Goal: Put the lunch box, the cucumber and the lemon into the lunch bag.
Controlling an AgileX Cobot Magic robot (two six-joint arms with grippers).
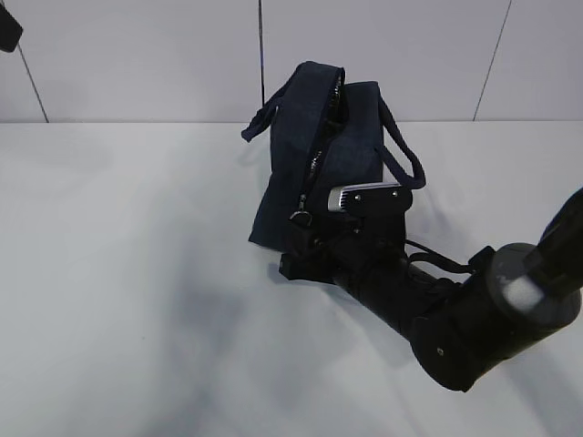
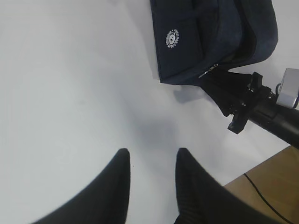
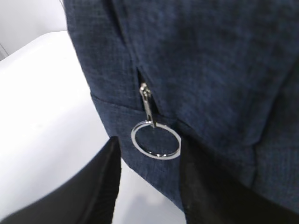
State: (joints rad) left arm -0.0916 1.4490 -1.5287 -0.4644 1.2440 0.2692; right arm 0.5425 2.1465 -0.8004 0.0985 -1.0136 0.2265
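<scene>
Navy fabric made up the lunch bag [image 1: 314, 155], which stood toward the back of the white bench [image 1: 118, 300], leaning a little, its two padded handles [image 1: 401, 159] hanging to either side. A zipper ran down its near face and ended low at a silver ring pull [image 3: 155, 140]. A round white logo [image 2: 172, 37] showed on one side panel.

The right claw [image 3: 149, 182] sat at the bag's lower front edge, its two dark fingers [image 3: 105, 186] spread, one on each side of the ring pull. The ring hung between them, and whether either finger touched it could not be told. The right arm [image 1: 437, 309] reached in low from the right.

The left claw [image 2: 152, 186] hovered well apart from the bag over bare bench, fingers spread with nothing between them.
</scene>
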